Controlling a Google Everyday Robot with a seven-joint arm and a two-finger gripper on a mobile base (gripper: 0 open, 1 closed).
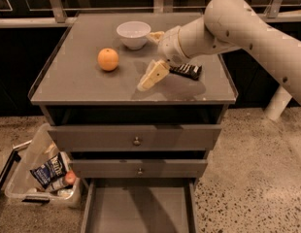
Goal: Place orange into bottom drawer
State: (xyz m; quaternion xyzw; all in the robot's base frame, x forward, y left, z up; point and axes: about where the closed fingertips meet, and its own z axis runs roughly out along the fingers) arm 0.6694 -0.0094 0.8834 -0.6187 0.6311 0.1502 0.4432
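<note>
The orange (108,59) sits on the left part of the grey cabinet top (77,84), in front and to the left of a white bowl (134,34). My gripper (151,55) hangs over the middle of the top, to the right of the orange and apart from it. It is open and empty, with one cream finger (152,75) pointing down-left and the other beside the bowl. The bottom drawer (138,210) is pulled out at floor level, and its grey floor is bare.
A dark snack bar (186,70) lies on the top just under my arm. Two upper drawer fronts with round knobs (136,141) are shut. A clear bin (43,176) with snack packets stands on the floor to the left of the cabinet.
</note>
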